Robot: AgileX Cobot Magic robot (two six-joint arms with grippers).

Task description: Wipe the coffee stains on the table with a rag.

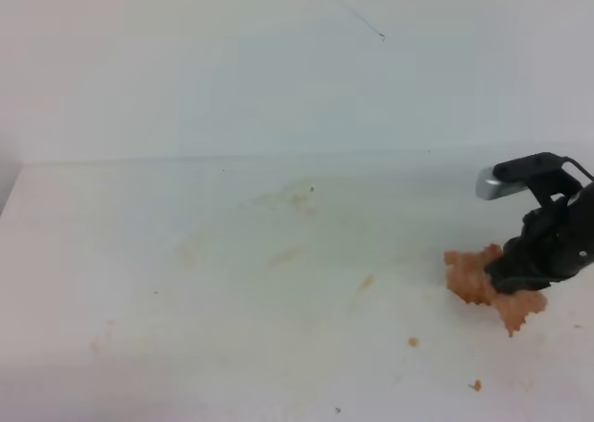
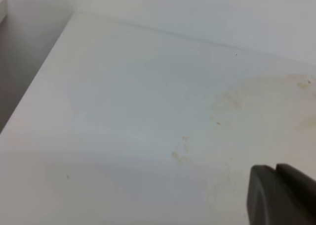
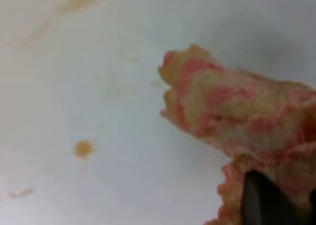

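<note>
1. The rag (image 1: 475, 281) sits bunched up on the table (image 1: 139, 255), far over toward its right edge, and that crumpled heap is our landmark.
2. The right gripper (image 1: 516, 278) is down on the rag, its dark body pressed into the cloth's right half.
3. From the right wrist view, one dark finger (image 3: 264, 202) is buried in the folds; the other is just a dark sliver at the right edge, so I cannot tell whether the fingers are clamped on the cloth or parted.
4. The rag (image 3: 237, 121) looks blotched there, pink with tan-brown soaked patches.
5. Coffee stains (image 1: 367, 281) lie left of the rag as a small brown smear, with faint tan streaks further left and up toward the wall.
6. Two small brown drops sit in front of the rag, one just left and one nearly below it.
7. The left gripper (image 2: 281, 195) shows only as a dark corner in its own view, well away from the rag; its fingers cannot be judged.
</note>
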